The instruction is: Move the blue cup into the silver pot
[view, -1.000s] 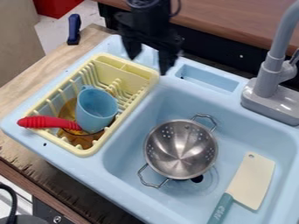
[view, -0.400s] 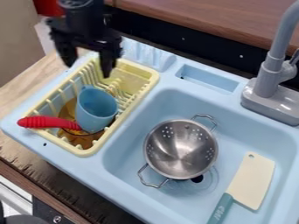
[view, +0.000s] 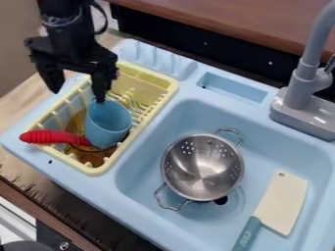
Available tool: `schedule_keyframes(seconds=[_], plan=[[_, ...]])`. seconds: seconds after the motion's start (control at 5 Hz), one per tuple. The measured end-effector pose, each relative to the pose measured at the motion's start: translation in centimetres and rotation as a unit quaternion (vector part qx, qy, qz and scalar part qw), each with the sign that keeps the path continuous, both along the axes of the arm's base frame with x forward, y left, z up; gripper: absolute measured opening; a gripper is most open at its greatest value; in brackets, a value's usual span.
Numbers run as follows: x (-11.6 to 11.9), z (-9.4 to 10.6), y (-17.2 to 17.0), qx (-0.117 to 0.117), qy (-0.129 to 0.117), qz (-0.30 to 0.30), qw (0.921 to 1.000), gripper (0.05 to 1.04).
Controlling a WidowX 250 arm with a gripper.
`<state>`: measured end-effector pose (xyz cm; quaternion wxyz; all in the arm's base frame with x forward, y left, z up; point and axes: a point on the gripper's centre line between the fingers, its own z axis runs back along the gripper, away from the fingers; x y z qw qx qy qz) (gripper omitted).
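At the near right, in the pale blue plastic sink (view: pixel 157 169), lies a toy cleaver with a cream blade (view: pixel 282 203) and teal handle (view: pixel 247 234); the handle bears light lettering, too small to read. Left of it and a little farther sits the silver metal pot (view: pixel 202 166), round, pierced with small holes, with two wire handles. To the left, in the pale yellow plastic dish rack (view: pixel 98 170), the smooth light blue plastic cup (view: pixel 108 125) leans with its open mouth up, over an amber see-through piece (view: pixel 85 155) and beside a ribbed red handle (view: pixel 49 137). The black claw (view: pixel 77 95) hangs over the rack's far left part, wide apart, one fingertip at the cup's far rim. A grey faucet (view: pixel 299 90) stands far right
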<state>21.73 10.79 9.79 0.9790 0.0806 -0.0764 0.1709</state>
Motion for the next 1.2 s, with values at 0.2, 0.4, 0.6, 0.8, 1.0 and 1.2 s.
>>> schedule_keyframes(seconds=[0.2, 0.4, 0.6, 0.8, 1.0, 1.2], plan=[[-0.5, -1.4, -0.7, 0.018, 0.002, 0.002, 0.9998, 0.999], [0.0, -2.1, -0.8, 0.038, -0.001, 0.010, 0.9992, 0.999], [0.2, -2.8, -0.7, 0.052, 0.004, 0.024, 0.9983, 0.999], [0.1, -3.1, -0.4, 0.064, 0.014, 0.026, 0.9975, 0.999], [0.1, -3.2, -0.2, 0.067, 0.012, 0.024, 0.9974, 0.952], [-0.1, -4.5, -0.5, 0.081, 0.024, 0.026, 0.9961, 0.680]])
